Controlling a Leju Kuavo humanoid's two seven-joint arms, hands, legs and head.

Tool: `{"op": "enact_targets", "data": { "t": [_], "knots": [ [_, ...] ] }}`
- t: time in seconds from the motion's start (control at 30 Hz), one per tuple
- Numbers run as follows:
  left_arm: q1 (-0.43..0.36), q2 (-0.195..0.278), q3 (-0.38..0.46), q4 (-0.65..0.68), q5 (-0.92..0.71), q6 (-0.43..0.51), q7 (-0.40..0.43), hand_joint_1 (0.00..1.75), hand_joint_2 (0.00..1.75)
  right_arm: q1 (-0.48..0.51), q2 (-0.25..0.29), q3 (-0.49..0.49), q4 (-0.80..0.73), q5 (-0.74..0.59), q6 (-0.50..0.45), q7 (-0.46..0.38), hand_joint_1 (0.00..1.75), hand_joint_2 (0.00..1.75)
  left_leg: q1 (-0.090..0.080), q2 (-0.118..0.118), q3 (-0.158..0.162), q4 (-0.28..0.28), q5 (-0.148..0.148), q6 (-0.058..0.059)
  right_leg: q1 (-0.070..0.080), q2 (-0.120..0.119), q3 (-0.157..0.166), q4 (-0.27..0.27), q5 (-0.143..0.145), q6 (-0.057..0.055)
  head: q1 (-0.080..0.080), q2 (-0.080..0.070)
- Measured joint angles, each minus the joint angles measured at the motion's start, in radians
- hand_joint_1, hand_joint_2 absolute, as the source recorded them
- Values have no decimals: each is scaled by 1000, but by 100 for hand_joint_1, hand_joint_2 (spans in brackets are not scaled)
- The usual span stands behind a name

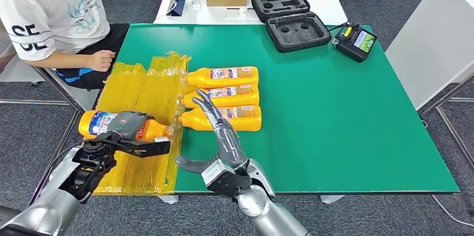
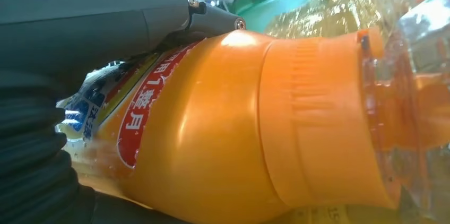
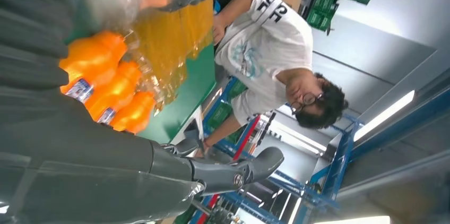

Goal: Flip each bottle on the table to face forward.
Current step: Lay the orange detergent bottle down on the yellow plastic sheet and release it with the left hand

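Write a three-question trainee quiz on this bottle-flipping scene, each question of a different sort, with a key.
1. True or false: the left hand grips an orange bottle lying over the yellow plastic wrap.
2. How many orange bottles lie side by side on the green table ahead of the right hand? A) two B) three C) five
3. Fill in: the right hand's fingers are spread and it holds ____.

Key:
1. True. The left wrist view shows the bottle close against the hand.
2. B. Three lie in a row, caps toward the wrap.
3. Nothing; it hovers open by the nearest bottle of the row.
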Motion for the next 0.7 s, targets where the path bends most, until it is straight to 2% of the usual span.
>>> {"op": "enact_targets", "data": {
  "t": [0.03,0.07,0.17,0.2,0.33,0.47,0.7],
  "knots": [
    [-5,0,-1,8,12,-8,1,170,175,-2,3,5,0,1,2,5,0,175,0,0,0,0,0,0,0,0,0,0,0,0,0,0],
    [-10,0,-2,15,25,-16,2,136,175,-5,6,11,-1,1,5,9,0,175,0,0,0,0,0,0,0,0,0,0,0,0,0,0],
    [-23,1,-7,37,56,-34,3,10,175,-14,12,26,-1,0,10,18,0,175,0,0,0,0,0,0,0,0,0,0,0,0,0,0],
    [-25,2,-8,43,64,-38,2,0,175,-15,14,29,-1,-1,11,19,0,175,0,0,0,0,0,0,0,0,1,0,0,0,0,0],
    [-27,3,-10,56,85,-50,-3,0,175,-17,18,32,-1,-4,17,21,0,175,0,0,1,0,0,0,0,0,2,0,0,0,0,0],
    [-32,6,-16,63,101,-66,-6,0,0,-18,21,32,-1,-5,21,27,0,175,0,0,3,0,0,0,0,0,3,0,0,0,0,0],
    [-41,17,-23,72,143,-114,-28,0,0,-21,23,32,0,-5,26,35,0,175,0,0,3,0,0,0,0,-1,4,0,0,0,0,0]
  ]
}}
